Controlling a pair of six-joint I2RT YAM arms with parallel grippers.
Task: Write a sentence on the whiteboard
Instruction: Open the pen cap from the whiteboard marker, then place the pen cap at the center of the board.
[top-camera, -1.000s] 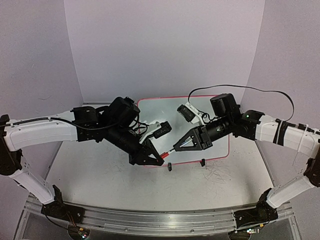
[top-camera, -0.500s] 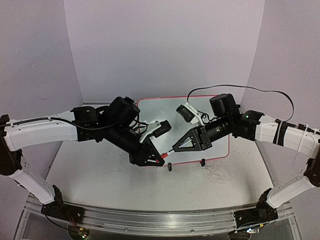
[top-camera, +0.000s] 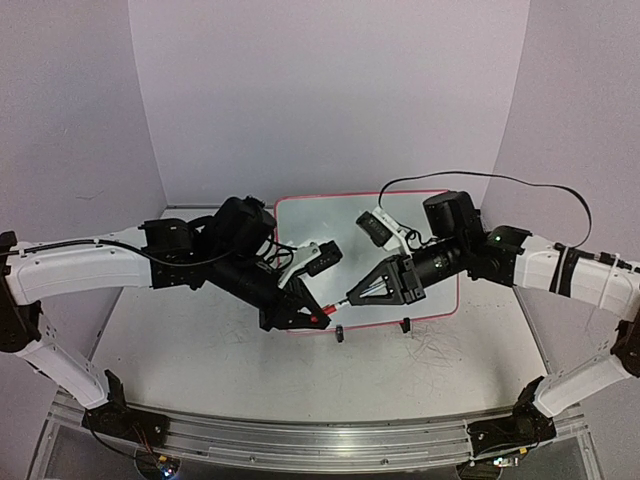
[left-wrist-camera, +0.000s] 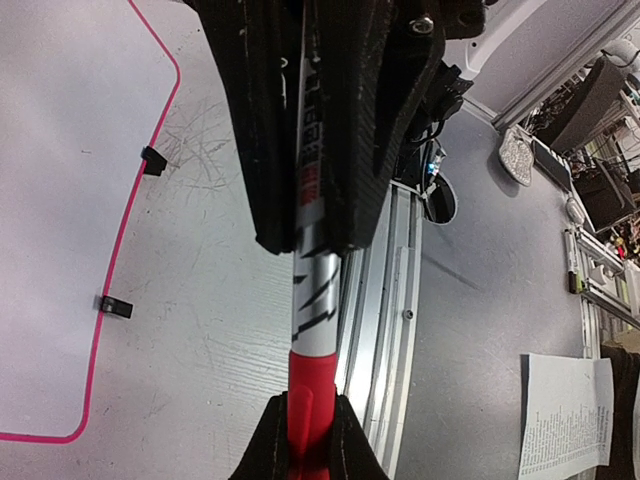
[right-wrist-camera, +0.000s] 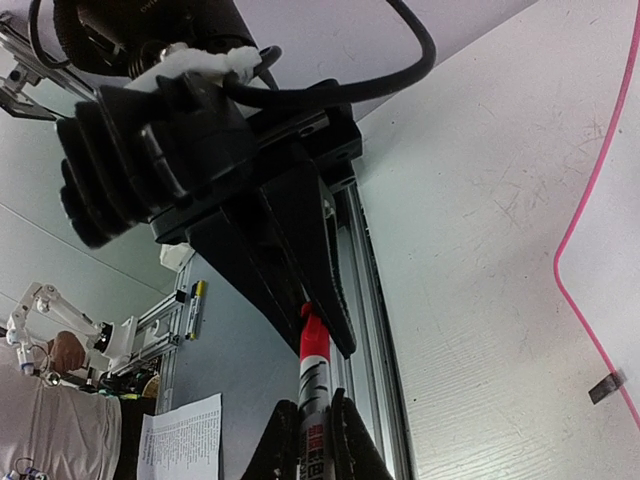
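Note:
The whiteboard (top-camera: 350, 215), glossy white with a thin red rim, lies flat at the table's middle back; no red lettering shows on its visible parts. It also shows in the left wrist view (left-wrist-camera: 60, 200) and the right wrist view (right-wrist-camera: 625, 250). A marker (top-camera: 336, 306) with a silver barrel (left-wrist-camera: 315, 290) and a red cap (left-wrist-camera: 310, 400) hangs between both grippers above the board's near edge. My left gripper (top-camera: 320, 316) (left-wrist-camera: 310, 405) is shut on the red cap. My right gripper (top-camera: 352, 297) (right-wrist-camera: 313, 405) is shut on the barrel (right-wrist-camera: 313, 360).
Two black clip feet (top-camera: 340, 333) (top-camera: 406, 325) sit at the board's near rim. Grey scribble marks (top-camera: 440, 350) are on the table to the right front. The aluminium rail (top-camera: 300, 440) runs along the near edge. Purple walls close three sides.
My left gripper has shifted slightly to the left with the cap end. The right gripper has barely moved. Both stay shut on the marker.

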